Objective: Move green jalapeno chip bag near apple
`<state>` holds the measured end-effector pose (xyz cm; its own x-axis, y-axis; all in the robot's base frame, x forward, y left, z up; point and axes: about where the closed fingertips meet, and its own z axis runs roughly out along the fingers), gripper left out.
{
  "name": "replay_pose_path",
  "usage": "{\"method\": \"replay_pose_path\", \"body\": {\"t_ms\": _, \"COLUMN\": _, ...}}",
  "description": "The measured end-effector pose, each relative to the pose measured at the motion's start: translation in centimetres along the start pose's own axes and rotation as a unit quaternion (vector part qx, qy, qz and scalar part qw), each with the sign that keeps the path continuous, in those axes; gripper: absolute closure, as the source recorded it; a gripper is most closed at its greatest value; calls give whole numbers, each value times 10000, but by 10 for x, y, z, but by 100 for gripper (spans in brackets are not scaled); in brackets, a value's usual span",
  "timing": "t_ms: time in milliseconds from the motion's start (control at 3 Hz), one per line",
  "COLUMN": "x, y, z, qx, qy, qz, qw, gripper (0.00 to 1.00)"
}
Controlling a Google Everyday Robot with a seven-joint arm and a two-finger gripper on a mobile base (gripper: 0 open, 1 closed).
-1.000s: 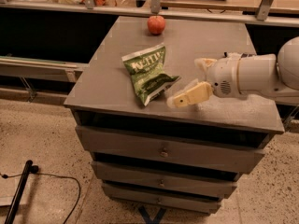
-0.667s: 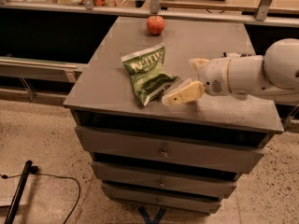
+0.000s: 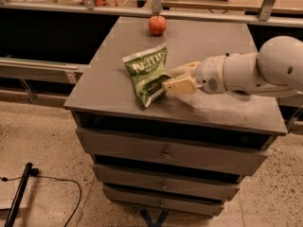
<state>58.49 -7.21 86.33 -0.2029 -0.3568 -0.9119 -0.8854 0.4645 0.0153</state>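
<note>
Gripper (image 3: 169, 78) spread, holding nothing, set low against right edge of bag (image 3: 147, 74), likely to pinch foil from the side. Lies flat mid-cabinet (image 3: 213, 41), well apart from apple (image 3: 157, 25) at far edge.

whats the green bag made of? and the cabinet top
The green jalapeno chip bag looks like foil film: crinkled, shiny creases. The cabinet top looks matte grey, maybe painted metal. The gripper is at the bag's right edge, jaws open.
</note>
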Motion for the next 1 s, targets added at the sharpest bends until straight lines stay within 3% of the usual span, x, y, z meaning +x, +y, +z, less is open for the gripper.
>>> {"method": "replay_pose_path", "body": {"t_ms": 333, "x": 0, "y": -1, "z": 0, "qx": -11, "qy": 65, "qz": 52, "qw": 10000, "gripper": 78}}
{"method": "replay_pose_path", "body": {"t_ms": 667, "x": -7, "y": -22, "z": -30, "qx": 882, "qy": -48, "qz": 385, "qw": 9953, "gripper": 100}}
{"method": "replay_pose_path", "body": {"t_ms": 1000, "x": -11, "y": -45, "z": -63, "qx": 1870, "qy": -88, "qz": 448, "qw": 9813, "gripper": 100}}
